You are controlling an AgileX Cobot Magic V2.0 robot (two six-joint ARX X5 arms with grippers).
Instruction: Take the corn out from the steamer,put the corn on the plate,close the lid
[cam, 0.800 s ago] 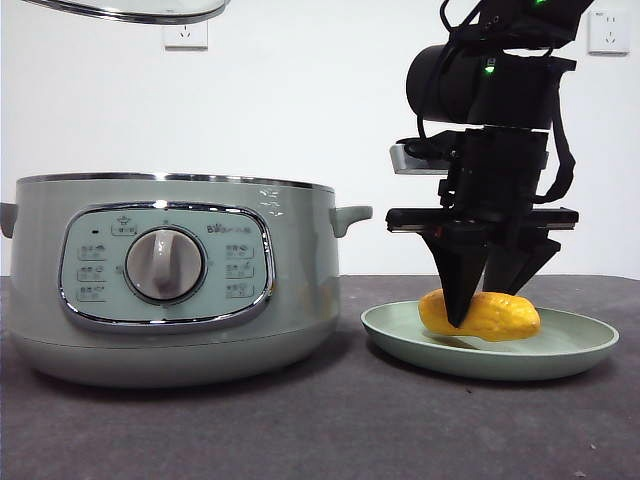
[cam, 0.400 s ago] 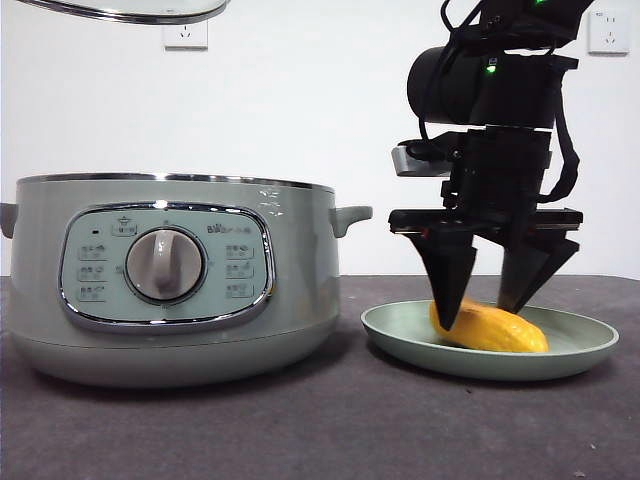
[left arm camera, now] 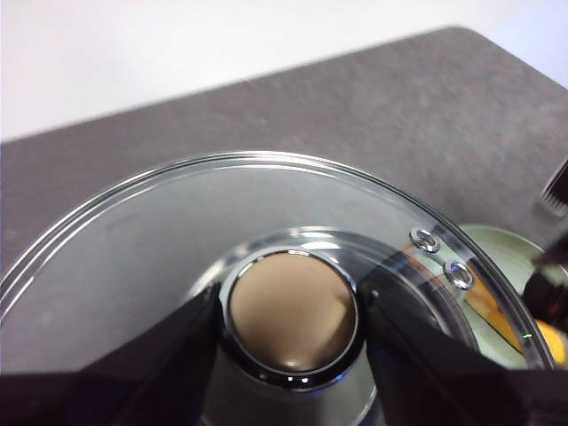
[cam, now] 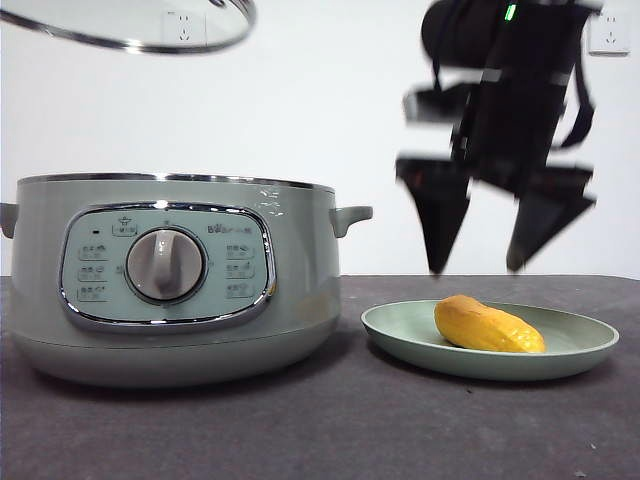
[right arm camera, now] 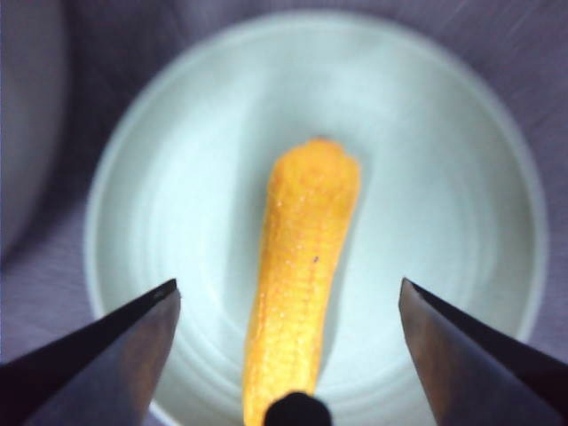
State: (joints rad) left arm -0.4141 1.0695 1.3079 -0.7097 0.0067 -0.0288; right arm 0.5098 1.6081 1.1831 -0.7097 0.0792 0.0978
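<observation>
Right claw (cam: pixel 472 270) wide open above corn (cam: pixel 488 325)

**Corn on plate, lid held above steamer**

The corn (cam: pixel 488 326) is laid on the plate (cam: pixel 575 356), which is set just right of the steamer (cam: pixel 170 275) on the table (cam: pixel 320 430). The right gripper (cam: pixel 478 268) is positioned above the plate, clear of the corn. The lid (cam: pixel 130 28) is held high over the steamer by the left gripper (left arm camera: pixel 293 315).

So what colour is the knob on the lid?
The knob on the lid looks tan-beige with a chrome ring, clearest in the left wrist view.
</observation>
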